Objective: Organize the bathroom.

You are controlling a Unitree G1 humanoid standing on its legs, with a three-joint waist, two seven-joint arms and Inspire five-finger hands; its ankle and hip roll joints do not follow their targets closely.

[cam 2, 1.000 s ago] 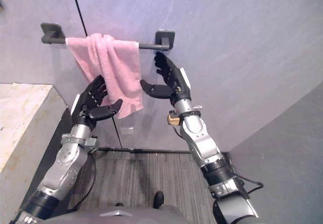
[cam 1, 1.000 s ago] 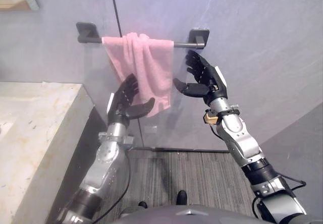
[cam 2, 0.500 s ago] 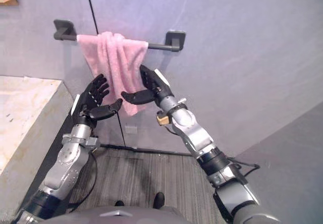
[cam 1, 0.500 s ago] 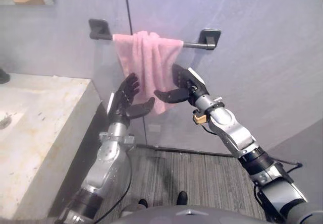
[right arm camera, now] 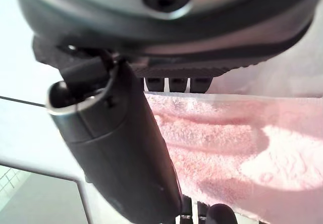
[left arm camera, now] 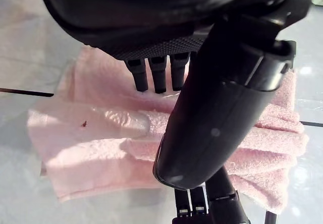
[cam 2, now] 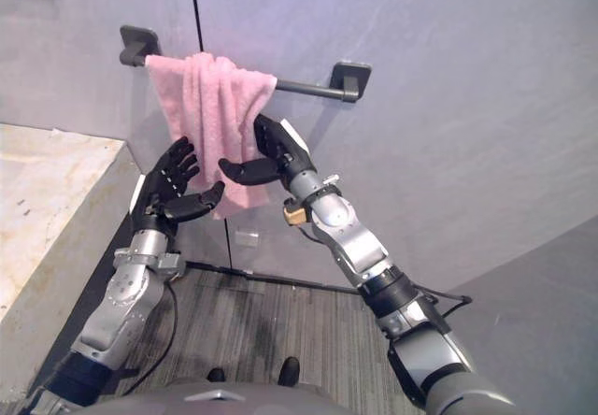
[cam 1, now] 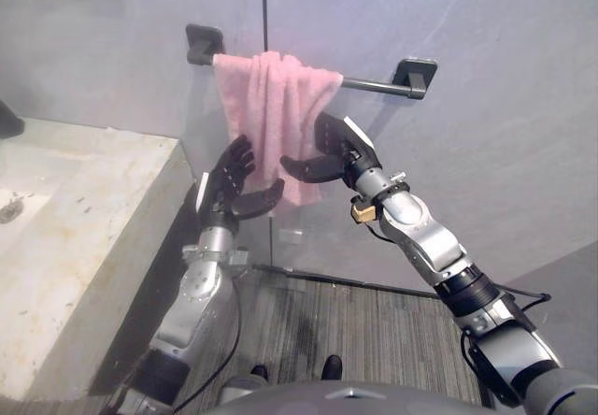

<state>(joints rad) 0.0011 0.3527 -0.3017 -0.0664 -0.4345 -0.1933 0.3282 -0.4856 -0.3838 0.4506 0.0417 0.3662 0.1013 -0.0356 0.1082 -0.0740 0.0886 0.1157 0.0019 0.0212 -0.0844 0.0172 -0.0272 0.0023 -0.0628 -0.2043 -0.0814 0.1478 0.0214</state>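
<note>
Since a second ago, my right robot hand (cam 1: 338,150) has swung across from under the rail's bracket to the pink towel (cam 1: 273,116), and it now sits at the towel's right edge with fingers straight and thumb stretched out toward my other hand, spread apart and gripping nothing. That towel hangs bunched over the left part of the dark towel rail (cam 1: 374,84), which is fixed to the grey wall (cam 1: 486,153) by a bracket at each end; the cloth falls in folds, its lower edge reaching down between my two hands. My left robot hand (cam 1: 231,179) is raised just below and left of the towel, palm toward it, fingers fanned and relaxed, thumb pointing across under the cloth, also apart and empty. Seen from both wrists, the towel's folds lie just past my fingertips. Off to my left stands the pale stone sink counter (cam 1: 75,219), and below lies the grey striped floor (cam 1: 374,331).
</note>
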